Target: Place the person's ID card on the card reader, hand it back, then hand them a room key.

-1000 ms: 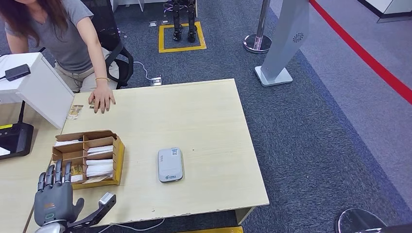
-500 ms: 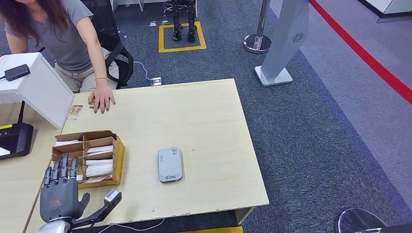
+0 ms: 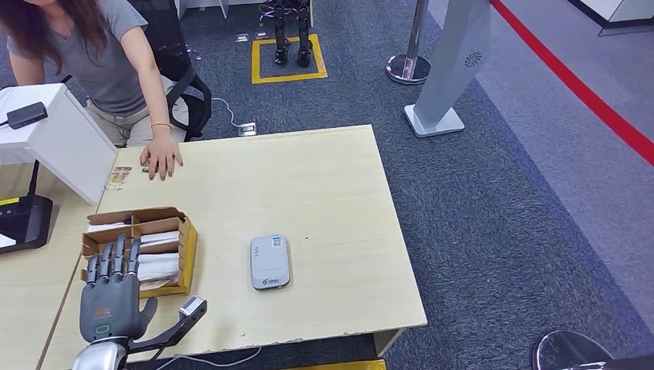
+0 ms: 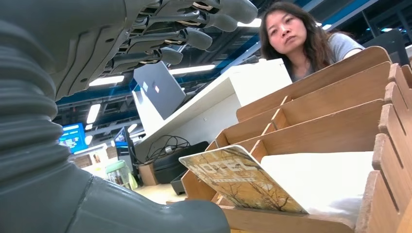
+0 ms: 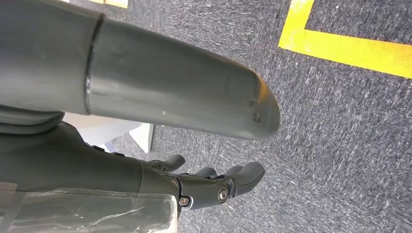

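Note:
My left hand [image 3: 114,297] hovers open with its fingers spread, its fingertips over the near end of the cardboard box [image 3: 185,250] of room key sleeves. In the left wrist view the fingers [image 4: 194,24] hang above a printed hotel key sleeve [image 4: 238,177] that leans in the box [image 4: 311,141]. The grey card reader [image 3: 270,262] lies flat on the table to the right of the box, with nothing on it. The person's hand [image 3: 162,160] rests flat at the table's far left edge. My right hand [image 5: 160,97] hangs over the carpet and holds nothing.
A small printed card [image 3: 118,177] lies left of the person's hand, against a white stand [image 3: 58,135]. A black device [image 3: 23,223] sits at the far left. The wooden table [image 3: 339,200] ends at its right edge above grey carpet. The person [image 4: 296,34] sits behind the table.
My left hand has moved right and forward, from beside the box's near corner to over its near compartments. The person's hand and the reader have stayed put.

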Motion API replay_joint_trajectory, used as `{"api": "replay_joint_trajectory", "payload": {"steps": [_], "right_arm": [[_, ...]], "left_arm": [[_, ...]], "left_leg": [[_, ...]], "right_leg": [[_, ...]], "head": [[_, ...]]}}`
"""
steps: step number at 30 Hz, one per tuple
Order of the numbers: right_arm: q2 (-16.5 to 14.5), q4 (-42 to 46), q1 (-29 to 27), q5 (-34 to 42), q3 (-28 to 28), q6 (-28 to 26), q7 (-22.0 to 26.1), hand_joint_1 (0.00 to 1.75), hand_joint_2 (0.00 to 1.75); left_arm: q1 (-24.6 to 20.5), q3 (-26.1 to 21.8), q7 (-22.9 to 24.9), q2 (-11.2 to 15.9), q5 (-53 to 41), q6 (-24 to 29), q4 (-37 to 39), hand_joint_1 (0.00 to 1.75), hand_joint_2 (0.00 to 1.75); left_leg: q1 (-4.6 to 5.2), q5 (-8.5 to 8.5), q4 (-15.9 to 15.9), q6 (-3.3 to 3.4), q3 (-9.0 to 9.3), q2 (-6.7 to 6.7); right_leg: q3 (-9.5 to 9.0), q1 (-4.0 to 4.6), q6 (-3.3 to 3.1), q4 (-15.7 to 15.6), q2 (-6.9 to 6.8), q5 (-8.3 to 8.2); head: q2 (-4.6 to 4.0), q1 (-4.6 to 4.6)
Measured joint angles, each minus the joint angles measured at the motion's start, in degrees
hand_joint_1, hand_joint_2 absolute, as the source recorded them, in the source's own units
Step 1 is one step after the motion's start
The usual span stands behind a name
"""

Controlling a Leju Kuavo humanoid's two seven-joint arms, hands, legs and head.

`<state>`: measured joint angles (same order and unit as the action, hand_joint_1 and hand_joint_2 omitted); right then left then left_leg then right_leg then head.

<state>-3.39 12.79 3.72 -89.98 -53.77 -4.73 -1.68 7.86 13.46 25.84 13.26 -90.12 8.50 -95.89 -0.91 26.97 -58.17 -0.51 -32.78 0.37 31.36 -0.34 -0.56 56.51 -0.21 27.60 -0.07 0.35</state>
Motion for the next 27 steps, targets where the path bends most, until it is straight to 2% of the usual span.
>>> {"api": "replay_joint_trajectory", "payload": {"steps": [13, 17, 27], "right_arm": [[0.00, 0.00, 0.00, 0.00, -0.05, -0.06, -0.07, 0.00, 0.00], [0.00, 0.00, 0.00, 0.00, -0.06, -0.06, -0.09, 0.00, 0.00], [0.00, 0.00, 0.00, 0.00, -0.06, -0.06, -0.11, 0.00, 0.00]], "left_arm": [[0.00, 0.79, 0.02, 0.05, 0.00, -0.02, 0.00, 0.09, 1.75], [0.00, 0.88, 0.02, 0.05, 0.00, -0.02, 0.00, 0.18, 1.75], [0.00, 0.96, -0.09, 0.02, 0.00, -0.29, 0.00, 0.25, 1.75]], "left_leg": [[0.00, 0.00, 0.00, 0.00, 0.00, 0.00], [0.00, 0.00, 0.00, 0.00, 0.00, 0.00], [0.00, 0.00, 0.00, 0.00, 0.00, 0.00]], "right_leg": [[0.00, 0.00, 0.00, 0.00, 0.00, 0.00], [0.00, 0.00, 0.00, 0.00, 0.00, 0.00], [0.00, 0.00, 0.00, 0.00, 0.00, 0.00]], "head": [[0.00, 0.00], [0.00, 0.00], [0.00, 0.01]]}}
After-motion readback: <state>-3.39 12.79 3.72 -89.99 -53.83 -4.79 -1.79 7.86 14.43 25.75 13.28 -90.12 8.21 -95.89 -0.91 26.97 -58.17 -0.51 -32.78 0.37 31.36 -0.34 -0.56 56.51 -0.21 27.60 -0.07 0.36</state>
